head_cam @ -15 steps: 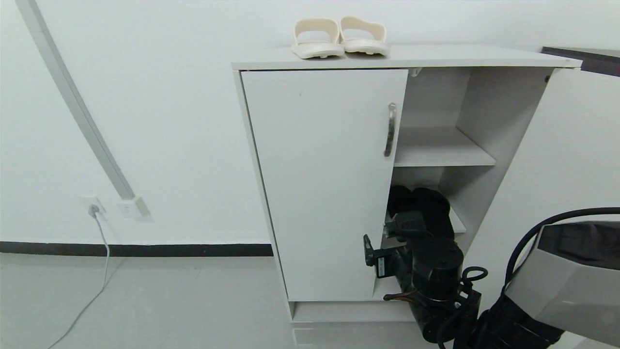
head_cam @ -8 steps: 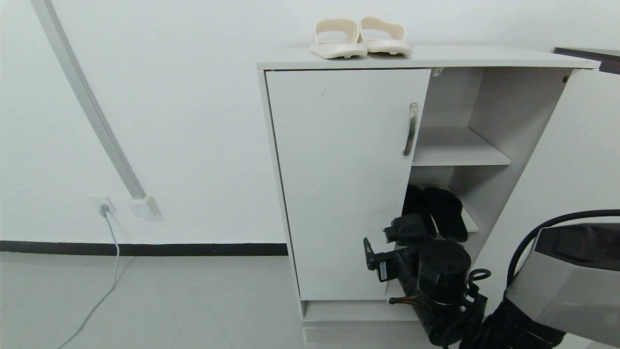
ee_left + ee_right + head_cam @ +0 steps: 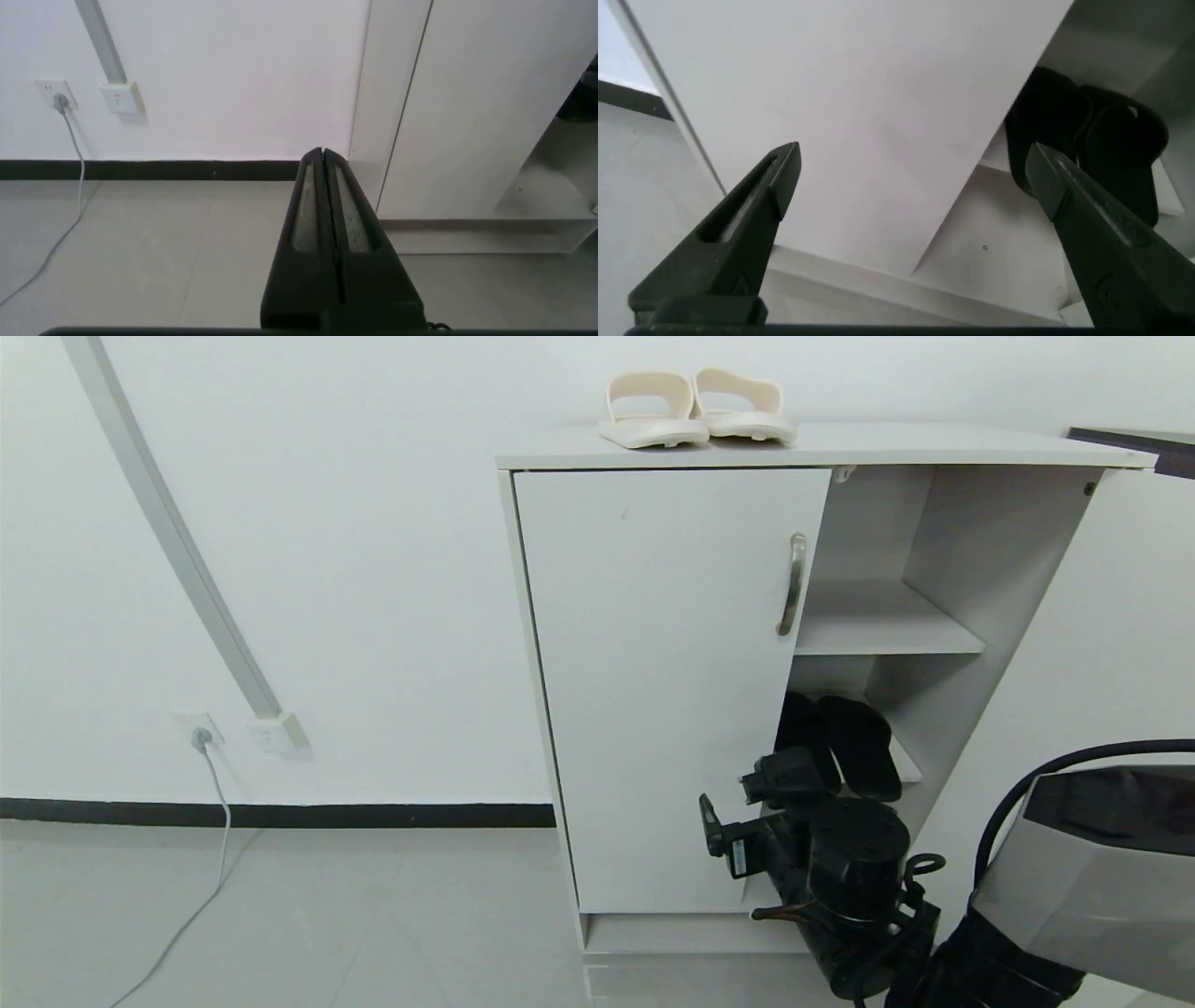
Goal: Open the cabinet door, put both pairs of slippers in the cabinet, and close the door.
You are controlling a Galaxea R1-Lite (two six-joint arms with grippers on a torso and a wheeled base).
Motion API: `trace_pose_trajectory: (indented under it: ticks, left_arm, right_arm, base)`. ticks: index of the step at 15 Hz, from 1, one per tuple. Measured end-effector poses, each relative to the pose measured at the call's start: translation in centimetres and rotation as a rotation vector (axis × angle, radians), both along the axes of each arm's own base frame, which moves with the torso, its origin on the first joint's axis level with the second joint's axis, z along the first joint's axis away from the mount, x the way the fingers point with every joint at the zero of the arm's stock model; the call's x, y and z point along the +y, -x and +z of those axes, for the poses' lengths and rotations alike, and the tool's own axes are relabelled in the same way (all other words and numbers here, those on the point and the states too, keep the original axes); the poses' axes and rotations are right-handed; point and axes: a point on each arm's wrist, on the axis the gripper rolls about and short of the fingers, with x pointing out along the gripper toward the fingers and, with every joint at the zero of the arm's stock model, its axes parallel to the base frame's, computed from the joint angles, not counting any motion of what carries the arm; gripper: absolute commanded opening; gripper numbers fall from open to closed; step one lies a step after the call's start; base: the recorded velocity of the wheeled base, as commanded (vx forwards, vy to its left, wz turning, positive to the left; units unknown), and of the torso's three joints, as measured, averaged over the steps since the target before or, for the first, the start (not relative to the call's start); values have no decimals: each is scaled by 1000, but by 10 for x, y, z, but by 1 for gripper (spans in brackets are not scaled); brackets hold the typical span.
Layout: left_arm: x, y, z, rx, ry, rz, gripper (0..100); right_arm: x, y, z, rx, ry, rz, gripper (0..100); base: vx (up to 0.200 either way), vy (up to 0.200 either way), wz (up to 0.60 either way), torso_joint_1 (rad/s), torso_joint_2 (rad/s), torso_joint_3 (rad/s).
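step: black slippers (image 3: 845, 742) in cabinet (image 3: 934, 446) | next: grab cream slippers (image 3: 695, 406) at 12 o'clock | right gripper (image 3: 913, 154) jaws wide, left gripper (image 3: 320, 159) jaws together

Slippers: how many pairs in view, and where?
2 pairs. The cream pair sits on top of the cabinet. The black pair is on the lower shelf inside the open right side, partly behind the closed left door; more could be hidden behind it.

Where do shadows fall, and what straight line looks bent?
Head view: the wall conduit curves; the black slippers lie in shade low in the cabinet. Left wrist view: the conduit runs straight. Right wrist view: the closed door has faint, soft shadows on it.
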Motion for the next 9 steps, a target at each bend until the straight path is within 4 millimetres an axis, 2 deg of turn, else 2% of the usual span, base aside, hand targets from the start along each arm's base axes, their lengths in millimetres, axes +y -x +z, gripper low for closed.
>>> trace_pose_trajectory:
  ticks: [4, 7, 9]
  left_arm:
    - [0, 0, 0, 0, 0, 0, 0]
    - [0, 0, 0, 1, 0, 1, 0]
    - [0, 0, 0, 1, 0, 0, 0]
  right_arm:
    - [2, -1, -2, -6, -7, 13, 100]
    - [4, -2, -3, -21, -25, 19, 100]
    - [4, -3, -6, -13, -16, 15, 100]
  base:
    - [0, 0, 0, 1, -19, -15]
    - [0, 0, 0, 12, -181, -302]
    - [0, 0, 0, 51, -503, -376]
